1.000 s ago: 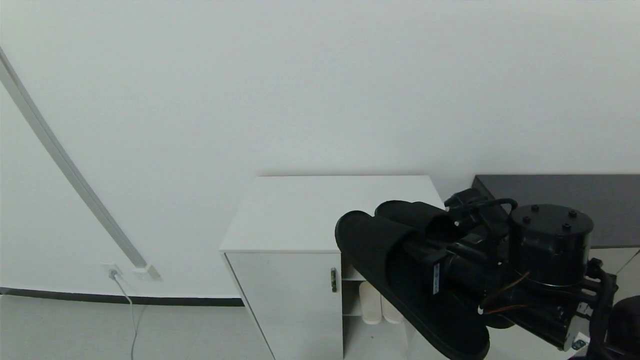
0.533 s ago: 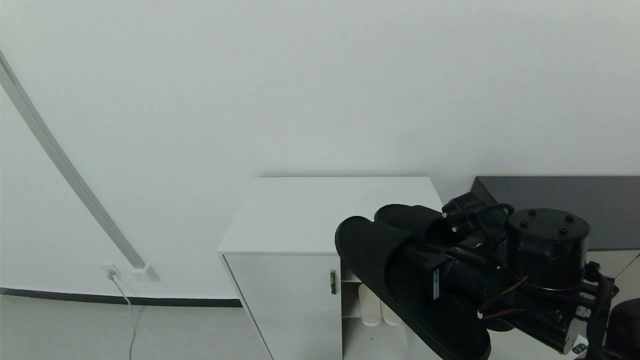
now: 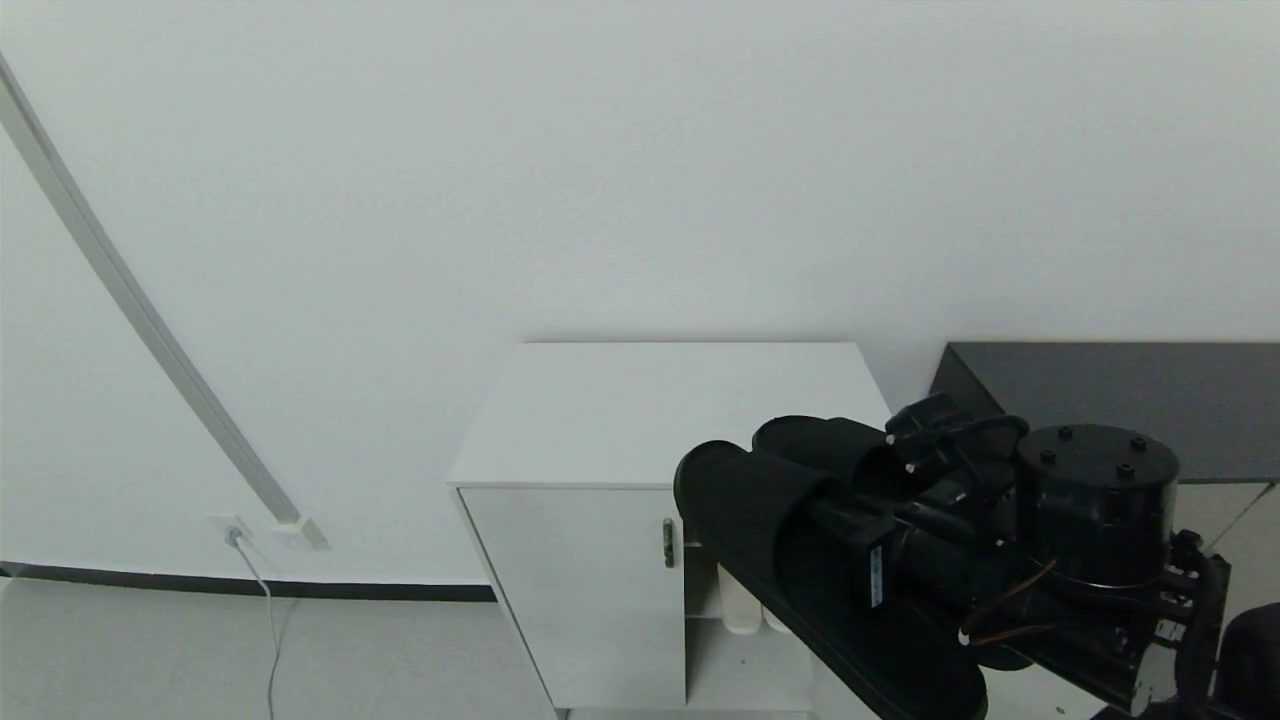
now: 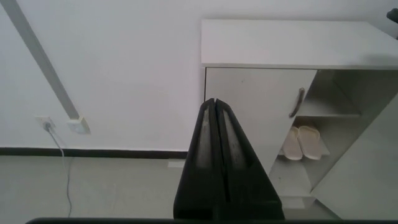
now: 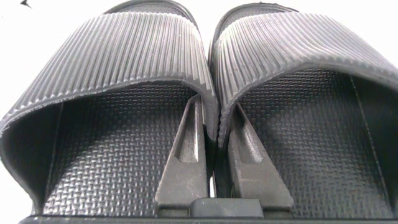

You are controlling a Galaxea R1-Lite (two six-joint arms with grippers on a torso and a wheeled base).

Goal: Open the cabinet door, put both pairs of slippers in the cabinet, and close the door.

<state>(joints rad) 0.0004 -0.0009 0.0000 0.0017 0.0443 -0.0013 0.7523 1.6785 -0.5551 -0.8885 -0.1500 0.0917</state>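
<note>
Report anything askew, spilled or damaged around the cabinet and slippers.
Nothing spilled or damaged. The black slippers hang tilted, pinched by their inner edges in the right pincer before the open cabinet; the pale slippers sit side by side on a shelf inside.

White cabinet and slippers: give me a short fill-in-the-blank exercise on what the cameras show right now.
1. The right gripper is shut on the pair of black ribbed rubber slippers, with one finger inside each ____.
2. The pair of pale beige slippers lies on a shelf ____ the white cabinet.
3. The left gripper is shut and holds ____.

Missing words: slipper; inside; nothing.
</note>
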